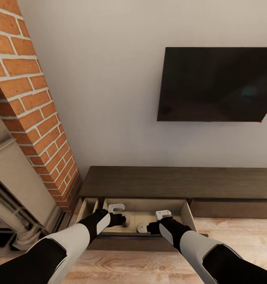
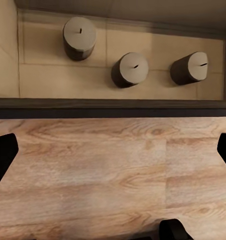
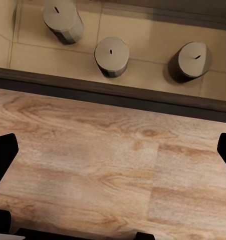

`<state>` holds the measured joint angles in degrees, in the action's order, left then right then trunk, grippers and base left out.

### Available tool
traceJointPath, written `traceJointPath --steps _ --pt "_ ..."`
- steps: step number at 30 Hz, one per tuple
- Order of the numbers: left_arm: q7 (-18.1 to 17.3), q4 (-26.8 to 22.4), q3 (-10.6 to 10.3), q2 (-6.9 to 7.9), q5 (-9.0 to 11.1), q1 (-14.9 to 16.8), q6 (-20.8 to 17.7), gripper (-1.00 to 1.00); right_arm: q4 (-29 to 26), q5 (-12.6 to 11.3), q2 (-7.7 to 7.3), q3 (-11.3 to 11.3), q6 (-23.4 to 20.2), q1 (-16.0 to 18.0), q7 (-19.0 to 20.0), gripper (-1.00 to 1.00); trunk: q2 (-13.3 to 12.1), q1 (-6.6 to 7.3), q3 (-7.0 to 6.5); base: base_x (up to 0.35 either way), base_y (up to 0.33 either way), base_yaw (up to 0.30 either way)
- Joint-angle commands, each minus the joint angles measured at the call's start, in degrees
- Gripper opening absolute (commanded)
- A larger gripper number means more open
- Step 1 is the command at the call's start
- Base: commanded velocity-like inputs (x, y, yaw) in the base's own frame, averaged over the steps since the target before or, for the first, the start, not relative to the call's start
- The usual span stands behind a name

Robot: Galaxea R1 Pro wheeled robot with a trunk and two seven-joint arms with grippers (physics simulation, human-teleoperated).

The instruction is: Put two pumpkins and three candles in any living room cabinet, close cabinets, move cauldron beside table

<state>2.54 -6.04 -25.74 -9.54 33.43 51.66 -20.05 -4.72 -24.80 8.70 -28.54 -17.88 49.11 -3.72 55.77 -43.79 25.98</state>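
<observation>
Three candles (image 2: 132,69) in open cabinet (image 1: 181,182) drawer, both jaws apart above bare floor (image 2: 102,170)

The cabinet (image 1: 177,182) looks like dark-brown wood with a matt, faintly grained top; the inside of its open drawer (image 1: 149,211) is a pale beige, smooth board with thin seam lines. The three candles (image 2: 131,69) standing in it have a waxy, matt grey-beige skin — flat smooth tops, each with a short dark wick. The floor (image 3: 113,165) is light wooden plank with strong swirling grain and a soft satin sheen. The fireplace column (image 1: 34,106) is rough red brick with pale mortar joints. The wall (image 1: 109,79) is plain matt plaster — the television (image 1: 216,85) on it a glossy black panel.
</observation>
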Motion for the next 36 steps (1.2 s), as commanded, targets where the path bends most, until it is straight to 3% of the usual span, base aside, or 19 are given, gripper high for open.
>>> traceJointPath --steps 1,16,26,36 --pt "0.3 -0.1 -0.4 0.03 0.6 0.0 -0.3 1.00 -0.1 -0.6 -0.01 -0.5 -0.3 0.0 -0.3 1.00 0.0 -0.01 -0.04 0.000 0.000 0.000" --pt "0.3 -0.1 -0.4 0.76 0.6 0.0 2.7 1.00 0.1 -0.6 0.00 -0.5 -0.3 0.0 -0.3 1.00 0.0 -0.01 -1.43 0.000 0.000 0.000" --pt "0.3 0.8 -0.4 2.13 0.7 0.0 2.9 1.00 0.1 -0.5 0.00 -0.7 -0.3 0.0 -0.3 1.00 0.0 -0.01 -2.37 -0.102 0.000 0.000" --pt "0.3 0.9 -0.4 2.24 0.7 0.0 3.1 1.00 0.1 -0.5 0.00 -0.6 -0.2 0.0 -0.3 1.00 0.0 -0.01 -3.30 -0.048 0.000 0.000"
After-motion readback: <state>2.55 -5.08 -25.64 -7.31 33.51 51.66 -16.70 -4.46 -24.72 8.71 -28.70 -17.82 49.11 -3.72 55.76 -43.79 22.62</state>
